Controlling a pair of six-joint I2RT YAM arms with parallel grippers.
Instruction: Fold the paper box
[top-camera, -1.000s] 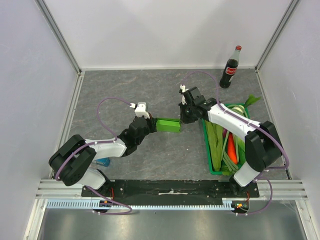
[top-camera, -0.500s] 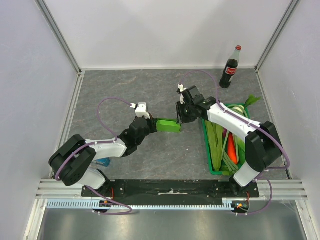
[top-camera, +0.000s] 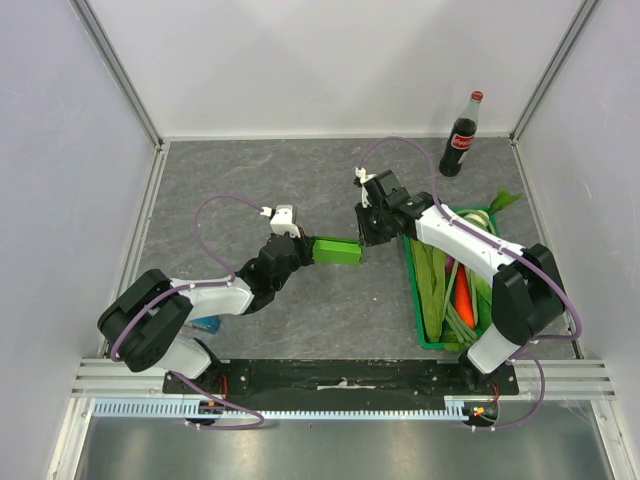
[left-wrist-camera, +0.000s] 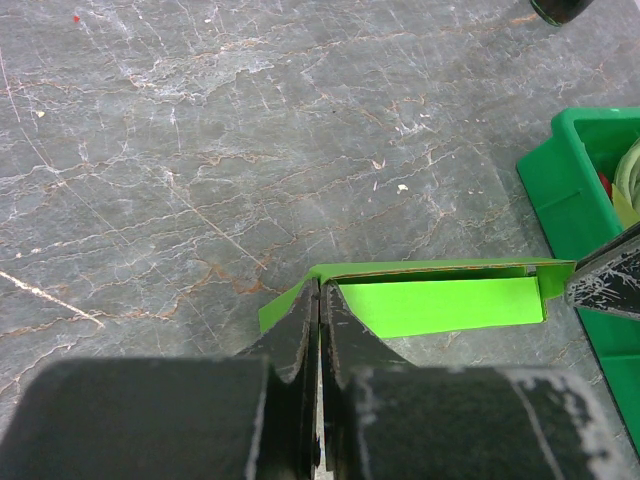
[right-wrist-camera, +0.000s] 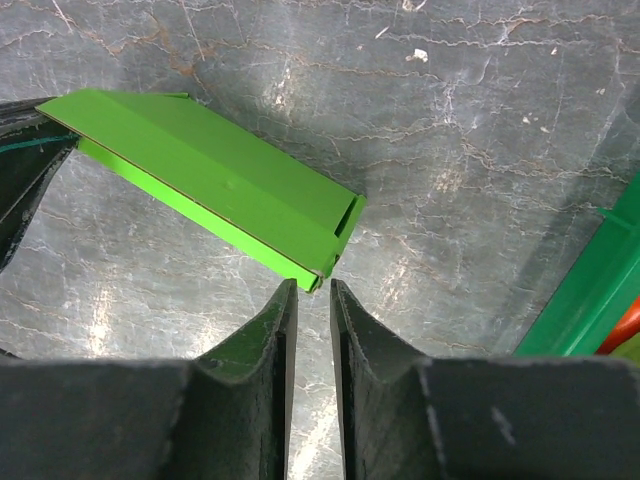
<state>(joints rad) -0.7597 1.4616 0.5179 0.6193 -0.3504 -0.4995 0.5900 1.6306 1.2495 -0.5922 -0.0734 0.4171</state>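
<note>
View from above and from both wrists: folding of the paper box (top-camera: 336, 250), mid-task. The box is held partly folded above the middle of the table (top-camera: 250, 180), its long axis running left to right between the two arms. It is well clear of the bottle (top-camera: 459, 140) and just left of the crate (top-camera: 412, 290) of vegetables.

The left fingers (top-camera: 303, 246) are pressed together on the box's left end, pinching the thin card. This grip appears to serve as an anchor, so that the light piece cannot slide or turn while its other end is worked.

The right fingers (top-camera: 368, 237) stand a narrow gap apart at the box's right end. In the right wrist view the near corner of the card sits just at the mouth of that gap; whether the tips touch it cannot be told. The narrow setting suits a thin edge: little closing is needed to catch the small end flap. The step in hand is judged to be taking or creasing that right end. The main risk is the card buckling between the two holds.
</note>
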